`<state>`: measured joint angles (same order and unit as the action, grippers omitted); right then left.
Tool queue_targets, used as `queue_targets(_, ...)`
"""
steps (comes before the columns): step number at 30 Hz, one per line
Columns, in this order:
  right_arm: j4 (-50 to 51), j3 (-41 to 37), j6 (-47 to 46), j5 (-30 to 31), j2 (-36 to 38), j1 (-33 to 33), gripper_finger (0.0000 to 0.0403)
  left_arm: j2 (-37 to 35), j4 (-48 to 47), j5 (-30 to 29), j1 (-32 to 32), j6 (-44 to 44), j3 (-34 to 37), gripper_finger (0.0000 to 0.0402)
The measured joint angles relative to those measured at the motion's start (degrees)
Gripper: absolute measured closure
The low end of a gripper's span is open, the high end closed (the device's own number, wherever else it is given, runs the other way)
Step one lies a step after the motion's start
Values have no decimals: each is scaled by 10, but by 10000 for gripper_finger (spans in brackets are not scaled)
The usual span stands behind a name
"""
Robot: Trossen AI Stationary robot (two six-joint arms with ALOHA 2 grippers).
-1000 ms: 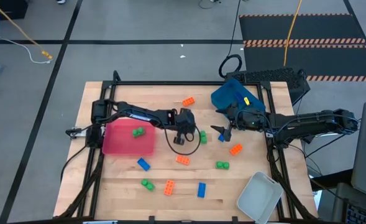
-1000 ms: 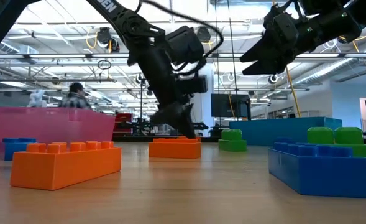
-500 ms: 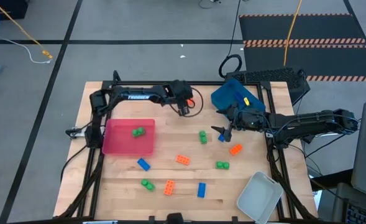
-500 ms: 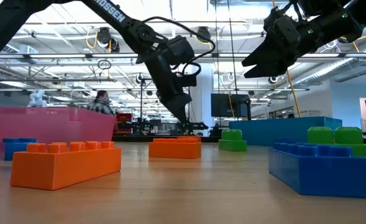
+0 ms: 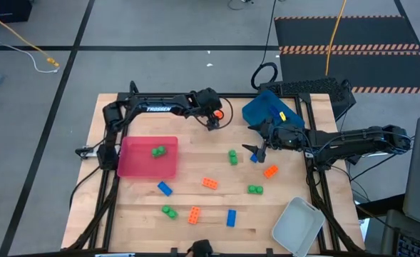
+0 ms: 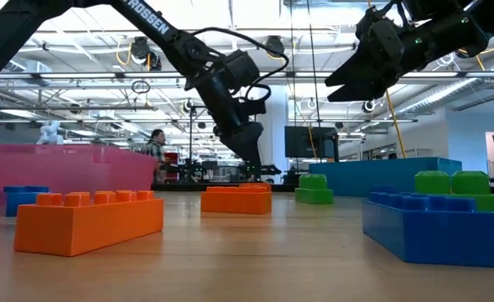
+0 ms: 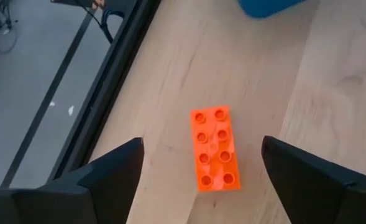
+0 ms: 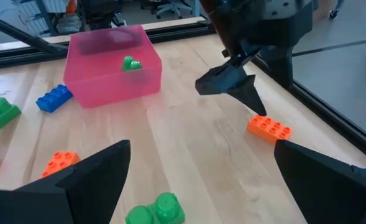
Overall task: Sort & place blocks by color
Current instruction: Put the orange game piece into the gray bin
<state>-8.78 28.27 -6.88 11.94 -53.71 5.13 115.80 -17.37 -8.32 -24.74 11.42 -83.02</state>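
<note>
An orange block (image 7: 214, 148) lies flat on the table near its far edge, studs up. My left gripper (image 5: 212, 123) hovers over it, open, one finger on each side and touching nothing. My right gripper (image 5: 256, 150) hangs open above the table's right middle, beside a small blue block (image 5: 253, 158). Other green, orange and blue blocks lie scattered over the near half, among them a green one (image 5: 232, 156) and an orange one (image 5: 210, 183). One green block (image 5: 157, 150) sits in the red tray (image 5: 135, 165).
A blue tray (image 5: 265, 108) stands at the far right, close to the right gripper. A clear-grey tray (image 5: 297, 225) sits at the near right corner. The table's black frame rail (image 7: 102, 106) runs just beyond the orange block. A person shows in the room behind.
My left gripper has swung from the table's middle, near the green block, toward the far edge and a little up, ending over the orange block. It has rolled about its own axis and opened. No block has moved.
</note>
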Motion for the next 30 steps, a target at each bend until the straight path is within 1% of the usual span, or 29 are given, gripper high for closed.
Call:
queue_targets(2, 0, 0, 2, 0, 0, 0, 10, 9, 14, 0, 0, -1, 0, 91)
queue_targets(5, -6, 0, 17, 1, 0, 0, 10, 18, 10, 4, -1, -2, 1, 110)
queue_targets(7, -17, 0, 33, 1, 0, 2, 10, 25, 30, 8, -1, -2, 0, 122)
queue_targets(13, -83, 0, 71, 2, 0, 14, 10, 31, 34, 16, -5, -15, 0, 149)
queue_targets(15, -103, 0, 84, 2, 0, 18, 10, 32, 34, 29, -5, -17, 0, 153)
queue_targets(18, -128, 0, 107, 1, 0, 27, 10, 36, 40, 31, -3, -17, 0, 155)
queue_targets(21, -157, 0, 109, 2, 0, 36, 10, 37, 39, 31, -3, -17, 0, 156)
queue_targets(30, -162, 0, 103, 0, 0, 38, 10, 36, 24, 31, -3, -15, 0, 156)
